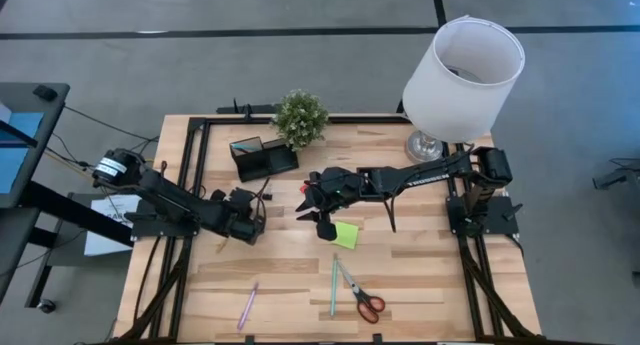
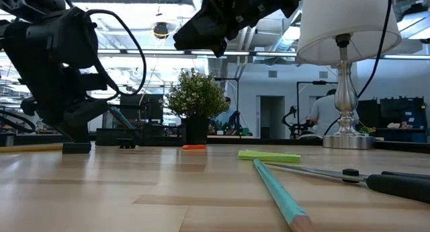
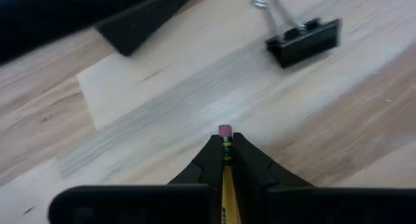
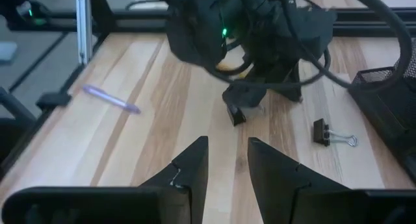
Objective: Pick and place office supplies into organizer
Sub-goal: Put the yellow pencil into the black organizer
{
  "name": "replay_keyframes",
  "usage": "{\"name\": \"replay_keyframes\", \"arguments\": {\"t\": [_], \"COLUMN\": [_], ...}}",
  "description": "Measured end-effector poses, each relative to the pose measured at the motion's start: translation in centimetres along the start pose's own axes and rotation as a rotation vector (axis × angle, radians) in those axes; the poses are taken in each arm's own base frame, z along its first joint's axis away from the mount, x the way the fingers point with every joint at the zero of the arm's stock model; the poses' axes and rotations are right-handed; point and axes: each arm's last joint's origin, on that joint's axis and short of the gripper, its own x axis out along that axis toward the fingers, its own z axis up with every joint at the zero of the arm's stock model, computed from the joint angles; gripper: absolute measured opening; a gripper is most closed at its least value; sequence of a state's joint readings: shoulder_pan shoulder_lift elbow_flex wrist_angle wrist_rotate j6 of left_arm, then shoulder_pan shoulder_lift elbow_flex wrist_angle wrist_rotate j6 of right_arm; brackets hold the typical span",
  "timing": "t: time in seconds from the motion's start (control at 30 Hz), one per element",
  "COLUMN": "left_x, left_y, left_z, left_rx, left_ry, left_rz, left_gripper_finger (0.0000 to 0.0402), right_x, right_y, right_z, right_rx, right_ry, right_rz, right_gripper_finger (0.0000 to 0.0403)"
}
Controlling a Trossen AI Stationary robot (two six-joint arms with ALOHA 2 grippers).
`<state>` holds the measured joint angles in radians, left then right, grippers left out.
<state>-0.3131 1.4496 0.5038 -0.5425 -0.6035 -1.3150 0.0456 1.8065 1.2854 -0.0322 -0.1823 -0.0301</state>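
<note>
The left gripper was clenched on a yellow pencil with a pink eraser, low over the table in front of the organizer. The right gripper hung released above the lime sticky notes. Most supplies remained out: binder clip, teal pen, scissors, purple pen.

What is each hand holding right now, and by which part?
The left hand is shut on a yellow pencil, gripped just below its pink eraser end. The right hand is open above the table, holding nothing.
</note>
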Motion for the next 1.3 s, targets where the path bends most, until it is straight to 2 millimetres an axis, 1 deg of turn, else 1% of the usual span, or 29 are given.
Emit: {"name": "replay_keyframes", "arguments": {"t": [0.1, 0.27, 0.33, 0.4, 0.43, 0.47, 0.53, 0.57, 0.63, 0.77, 0.83, 0.9, 0.97, 1.07, 1.17, 1.23, 1.3], "left_x": [-0.7, -1.8, -2.2, -2.6, -2.8, -3.1, -3.4, -3.5, -3.8, -4.1, -4.5, -5.3, -6.2, -7.5, -8.7, -9.4, -10.1], "left_y": [-0.8, -0.9, -0.8, -0.6, -0.5, -0.3, 0.0, 0.0, 0.2, 0.1, 0.1, 0.1, 0.2, 1.0, 2.4, 2.8, 2.7], "left_z": [0.6, 1.7, 2.0, 2.3, 2.5, 2.6, 2.7, 2.7, 2.7, 2.3, 1.8, 1.2, 0.7, 0.9, 1.1, 0.8, 0.2], "left_rx": [0.001, 0.029, 0.039, 0.043, 0.042, 0.041, 0.038, 0.033, 0.040, 0.032, 0.019, 0.007, 0.026, 0.040, 0.035, -0.001, -0.019], "left_ry": [-0.008, -0.093, -0.121, -0.155, -0.164, -0.164, -0.151, -0.142, -0.136, -0.132, -0.087, -0.048, -0.045, -0.070, 0.007, 0.058, 0.086], "left_rz": [-0.055, -0.077, -0.088, -0.091, -0.097, -0.102, -0.115, -0.124, -0.131, -0.144, -0.159, -0.188, -0.204, -0.156, -0.090, -0.102, -0.169], "left_gripper_finger": [0.0002, 0.0004, 0.0004, 0.0003, 0.0003, 0.0003, 0.0002, 0.0002, 0.0002, 0.0001, 0.0001, 0.0001, 0.0000, 0.0000, 0.0000, 0.0000, 0.0000], "right_x": [0.0, 0.0, 0.8, 1.4, 2.0, 2.6, 3.2, 3.6, 4.1, 3.9, 3.8, 3.7, 3.5, 3.4, 3.4, 3.3, 3.3], "right_y": [0.0, -0.1, 0.2, 0.7, 1.0, 1.2, 1.6, 1.7, 1.6, 1.2, 1.1, 1.2, 1.2, 1.1, 0.5, 0.0, -0.5], "right_z": [0.4, 0.8, 0.4, -0.4, -0.5, -0.5, -1.3, -1.3, -1.0, 0.2, 0.2, 0.0, 0.2, 0.3, 0.0, -0.1, -0.1], "right_rx": [0.046, 0.192, 0.205, 0.212, 0.214, 0.208, 0.210, 0.206, 0.201, 0.181, 0.179, 0.183, 0.175, 0.173, 0.181, 0.185, 0.170], "right_ry": [-0.040, -0.080, -0.076, -0.032, -0.046, -0.066, -0.034, -0.060, -0.123, -0.241, -0.242, -0.217, -0.231, -0.224, -0.208, -0.201, -0.203], "right_rz": [-0.001, 0.004, 0.012, 0.022, 0.032, 0.040, 0.049, 0.053, 0.058, 0.062, 0.060, 0.057, 0.058, 0.054, 0.043, 0.030, 0.017], "right_gripper_finger": [0.0102, 0.0102, 0.0102, 0.0102, 0.0102, 0.0102, 0.0102, 0.0102, 0.0102, 0.0102, 0.0102, 0.0102, 0.0102, 0.0102, 0.0102, 0.0102, 0.0102]}}
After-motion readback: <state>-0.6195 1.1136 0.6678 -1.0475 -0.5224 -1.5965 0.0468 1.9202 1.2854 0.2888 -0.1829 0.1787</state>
